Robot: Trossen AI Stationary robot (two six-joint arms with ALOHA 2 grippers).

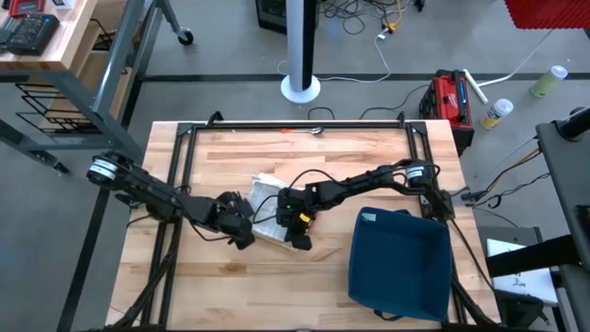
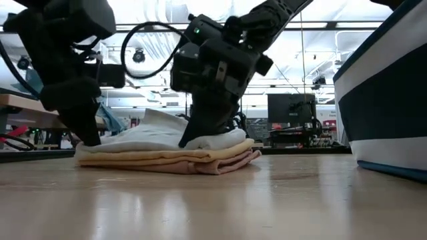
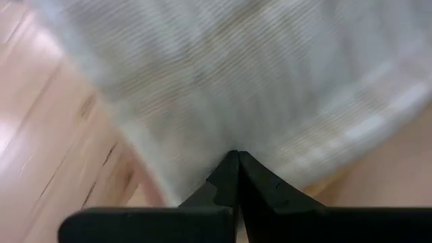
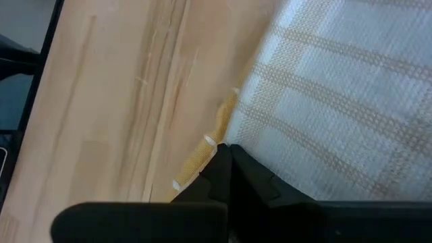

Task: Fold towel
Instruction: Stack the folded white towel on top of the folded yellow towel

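The towel [image 1: 267, 210], white with tan stripes, lies folded in several layers on the wooden table, left of centre. In the low view its stack [image 2: 167, 152] rests flat, and the top white layer bulges up between the two arms. My left gripper [image 1: 241, 229] is shut at the towel's left end [image 2: 85, 137]. My right gripper [image 1: 300, 232] is shut at the towel's right part [image 2: 195, 139]. Both arms slant down onto it. My left gripper has its shut fingertips [image 3: 233, 162] on the white top layer [image 3: 229, 128] at the towel's left end, slanting steeply down from the table's left. The fingers hide how many layers they pinch. That end lies low on the stack. My right gripper is shut on the towel's tan-hemmed edge [image 4: 206, 145], which comes out right beside the fingertips [image 4: 226, 158]. The fingers slant down from the table's right side. The cloth there lies on the stack, folded over at its right end [image 2: 227, 141].
A dark blue bin [image 1: 401, 263] stands on the table close to the right of the towel, its wall [image 2: 387, 113] filling the low view's right side. A black frame [image 1: 295, 124] runs along the table's far edge. Bare wood [image 1: 230, 286] lies toward the near edge.
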